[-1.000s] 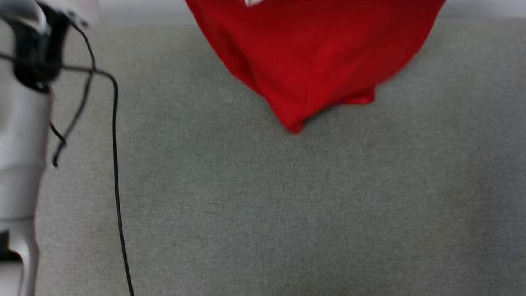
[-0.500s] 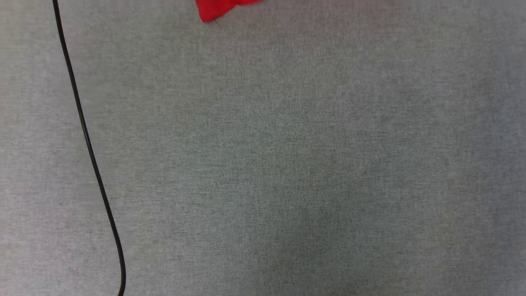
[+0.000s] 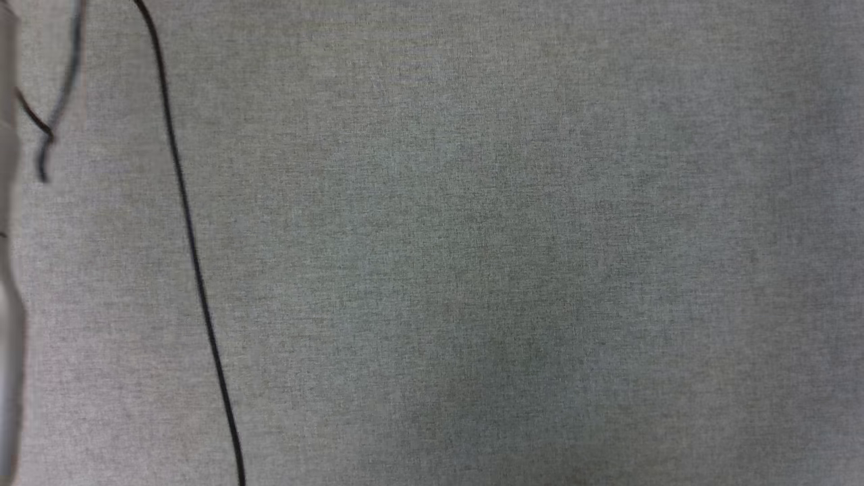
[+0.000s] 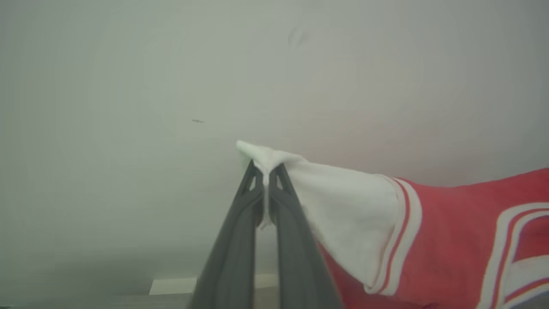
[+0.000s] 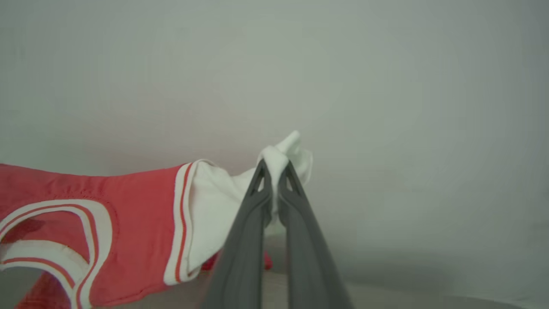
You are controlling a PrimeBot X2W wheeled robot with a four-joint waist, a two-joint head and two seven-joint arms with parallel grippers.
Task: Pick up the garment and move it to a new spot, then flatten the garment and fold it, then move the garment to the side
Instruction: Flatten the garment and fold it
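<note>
The garment [image 4: 450, 231] is a red jersey T-shirt with white sleeves and red-white striped trim, held up in the air between both arms. In the left wrist view my left gripper [image 4: 266, 169] is shut on the tip of one white sleeve [image 4: 343, 197], and the red body trails off to the right. In the right wrist view my right gripper [image 5: 274, 167] is shut on the other white sleeve [image 5: 223, 201], with the garment [image 5: 128, 206] stretching away to the left and its striped collar [image 5: 64, 210] showing. The lettering is hidden.
The head view looks down on a grey fabric surface [image 3: 472, 256]. A black cable [image 3: 192, 256] runs down its left side, and a blurred pale arm part [image 3: 8, 324] with thin wires [image 3: 50, 115] sits at the left edge. Both wrist views face a pale plain wall.
The head view has shifted, so the red garment has slid out of its top edge and the grey surface fills it. Both grippers stay shut.
</note>
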